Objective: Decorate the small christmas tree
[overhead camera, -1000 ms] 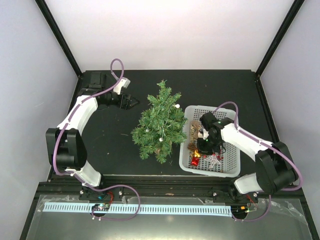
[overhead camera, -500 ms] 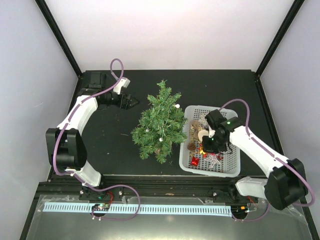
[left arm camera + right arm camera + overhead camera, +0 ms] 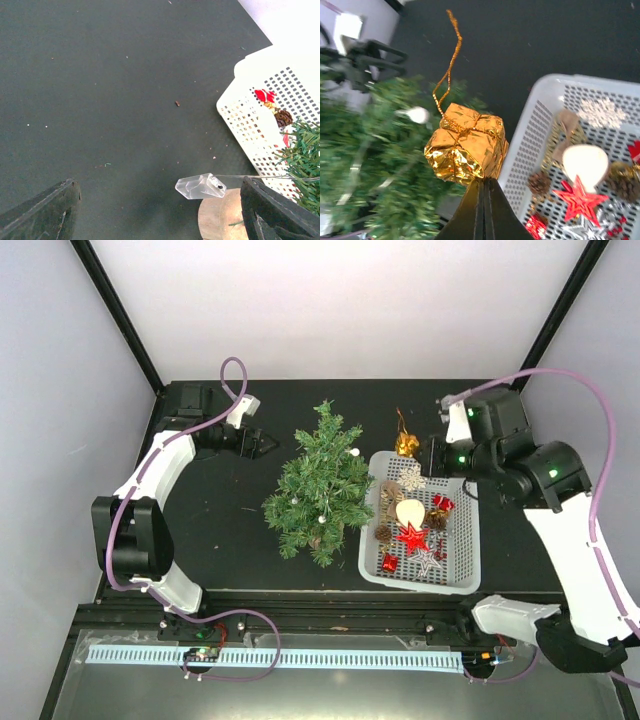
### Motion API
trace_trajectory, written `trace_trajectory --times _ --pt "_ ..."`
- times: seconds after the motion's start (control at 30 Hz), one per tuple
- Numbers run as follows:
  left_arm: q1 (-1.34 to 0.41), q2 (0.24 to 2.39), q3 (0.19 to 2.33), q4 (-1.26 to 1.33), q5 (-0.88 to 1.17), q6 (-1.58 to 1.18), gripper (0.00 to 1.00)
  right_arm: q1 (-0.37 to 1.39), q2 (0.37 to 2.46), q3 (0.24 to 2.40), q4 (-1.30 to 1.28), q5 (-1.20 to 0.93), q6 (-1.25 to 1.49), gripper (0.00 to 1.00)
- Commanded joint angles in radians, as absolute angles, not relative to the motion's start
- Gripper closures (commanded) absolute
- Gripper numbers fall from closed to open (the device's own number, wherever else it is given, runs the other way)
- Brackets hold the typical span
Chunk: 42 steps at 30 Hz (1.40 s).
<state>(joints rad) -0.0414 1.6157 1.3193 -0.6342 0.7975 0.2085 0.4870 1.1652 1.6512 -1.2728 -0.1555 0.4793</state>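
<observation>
The small christmas tree [image 3: 320, 485] lies on the black table, tip to the back, with white balls on it. It is blurred in the right wrist view [image 3: 370, 165]. My right gripper [image 3: 430, 452] is shut on a gold foil gift-box ornament [image 3: 405, 444] with a gold cord loop, held in the air over the far left corner of the white basket [image 3: 465, 575]. In the right wrist view the fingers [image 3: 484, 182] pinch the box [image 3: 467, 147] from below. My left gripper [image 3: 268, 445] is open and empty, left of the tree's tip.
The basket holds a red star [image 3: 411, 537], a white ornament [image 3: 410, 510], a silver snowflake [image 3: 411, 478] and pine cones. In the left wrist view a clear plastic piece [image 3: 200, 186] on a wire hangs over the tree's tan base [image 3: 222, 220], near the basket [image 3: 250, 125].
My right gripper has risen out of the basket with the gold gift box and moved to the basket's far left corner. The left arm has not moved.
</observation>
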Motion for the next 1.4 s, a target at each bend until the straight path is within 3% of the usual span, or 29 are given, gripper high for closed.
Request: trace_trajectory --times 0.0,0.53,1.37 --pt "-0.045 1.609 1.317 -0.613 0.815 0.201 0.12 0.518 1.250 1.820 -1.309 -0.214 0.470 0.99" --pt "-0.045 1.592 1.288 -0.592 0.809 0.197 0.12 0.661 1.363 1.916 -1.271 -0.313 0.496 0.99" --pt "-0.045 1.580 1.266 -0.574 0.791 0.196 0.07 0.695 1.425 1.822 -1.258 -0.363 0.478 0.99"
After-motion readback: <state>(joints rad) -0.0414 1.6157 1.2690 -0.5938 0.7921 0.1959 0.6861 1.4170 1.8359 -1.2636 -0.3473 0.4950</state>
